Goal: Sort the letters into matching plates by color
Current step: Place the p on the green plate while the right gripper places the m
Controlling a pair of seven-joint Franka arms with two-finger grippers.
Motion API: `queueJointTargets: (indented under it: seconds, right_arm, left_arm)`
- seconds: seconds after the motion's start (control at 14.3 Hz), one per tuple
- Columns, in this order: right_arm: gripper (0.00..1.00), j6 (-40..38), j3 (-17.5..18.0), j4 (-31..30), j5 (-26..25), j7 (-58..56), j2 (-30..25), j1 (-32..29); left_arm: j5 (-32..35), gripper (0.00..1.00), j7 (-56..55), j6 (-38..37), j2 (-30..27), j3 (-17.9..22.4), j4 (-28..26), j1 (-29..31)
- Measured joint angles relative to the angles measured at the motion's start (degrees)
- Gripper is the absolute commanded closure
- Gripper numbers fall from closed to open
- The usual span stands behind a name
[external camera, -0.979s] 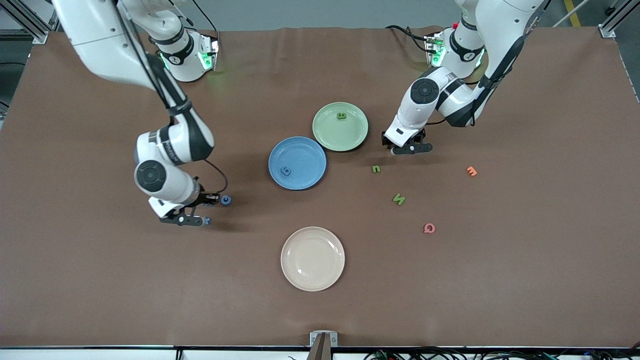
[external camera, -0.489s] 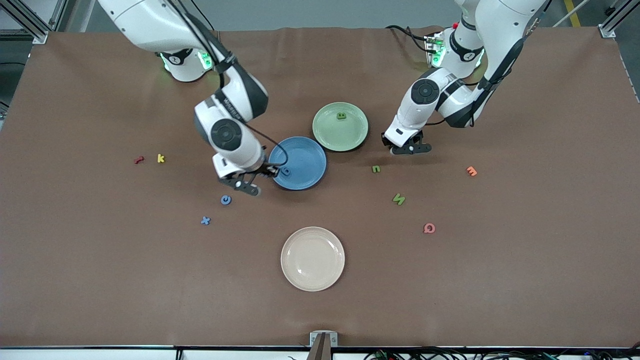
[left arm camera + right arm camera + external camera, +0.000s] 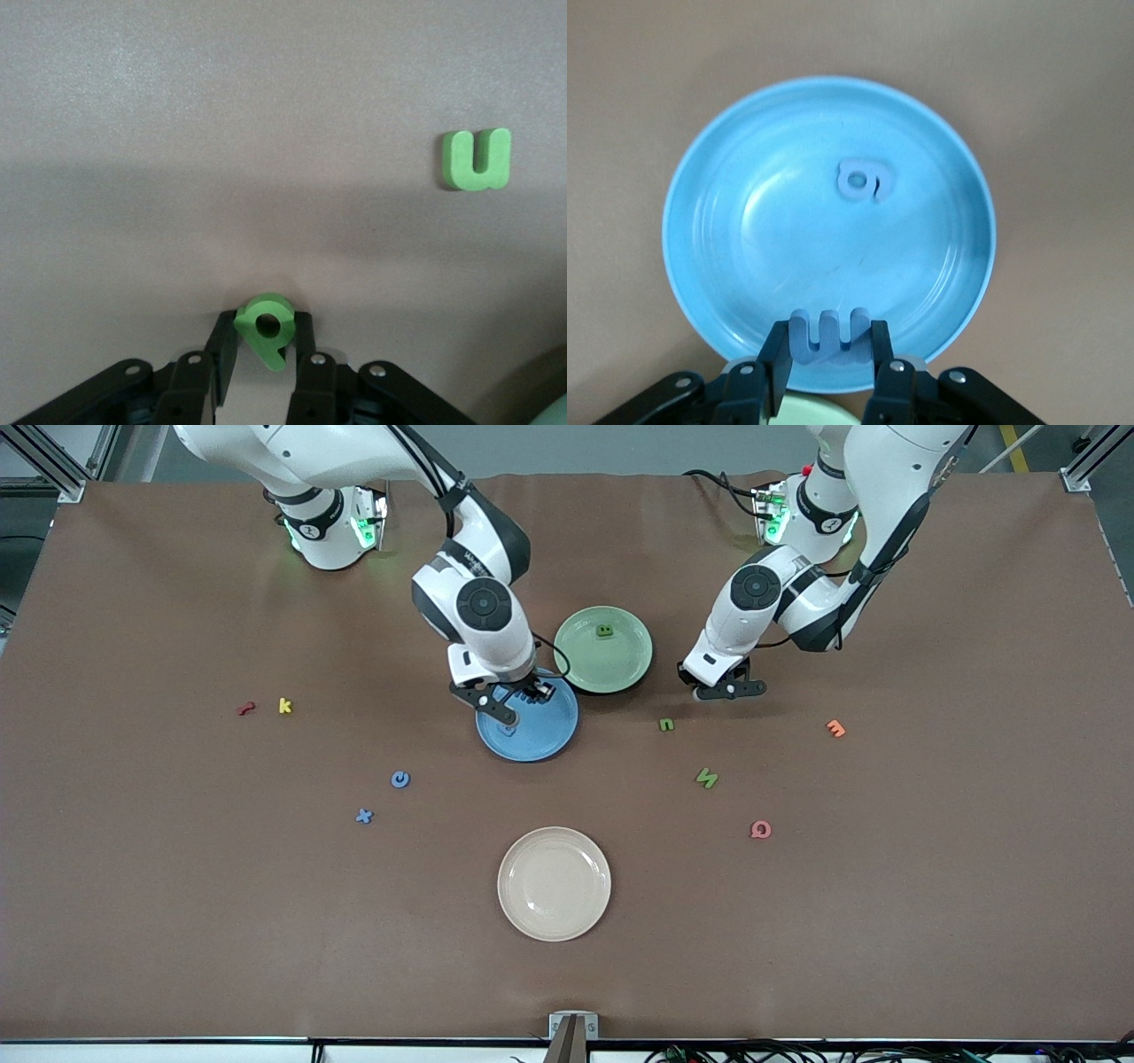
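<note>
While the right gripper [image 3: 829,352] hangs over the blue plate [image 3: 551,735], clamped on a blue m [image 3: 828,335] ready to drop beside the blue g [image 3: 864,180], the left gripper [image 3: 263,347] pinches a green letter [image 3: 267,328] on the desk near the green plate [image 3: 629,669]. Only the left wrist view reveals the held green letter.

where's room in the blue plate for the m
Most of the blue plate is bare: everything between its rim and the lone blue g. The right gripper holds the blue m over the rim nearest the green plate, where it's tight.
</note>
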Motion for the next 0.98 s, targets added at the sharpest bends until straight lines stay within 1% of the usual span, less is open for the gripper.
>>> queueJointTargets:
  seconds: [0.07, 0.14, 0.35, 0.63, 0.77, 0.98]
  right_arm:
    - [0.49, 0.3, 0.0, 0.2, 0.0, 0.6, 0.7, 0.3]
    - [0.0, 0.5, -0.1, 0.6, 0.0, 0.8, 1.5, 0.4]
    - [0.0, 0.7, -0.6, 2.3, -1.5, 0.8, 3.4, 0.3]
    - [0.0, 0.3, -1.1, 3.3, -4.7, -1.3, 3.8, -0.1]
    - [0.0, -0.3, -1.6, 3.4, -5.3, -8.2, 3.8, -2.3]
    - [0.0, -0.7, -1.8, 3.7, -5.4, -21.3, 3.8, -8.7]
  left_arm:
    - [0.0, 0.8, 0.0, 0.0, 0.0, 0.0, 0.0, 0.0]
    - [0.0, 0.81, -0.1, 0.0, 0.0, 0.0, 0.0, 0.0]
    - [0.0, 0.82, -0.1, 0.1, 0.0, 0.0, 0.2, 0.1]
    - [0.2, 0.82, -0.7, 0.0, -0.9, 0.0, 0.8, 0.4]
    - [0.2, 0.82, -1.8, -1.6, -2.1, -1.0, 1.3, 0.5]
    - [0.2, 0.82, -6.7, -6.6, -3.4, -5.1, 3.3, 0.5]
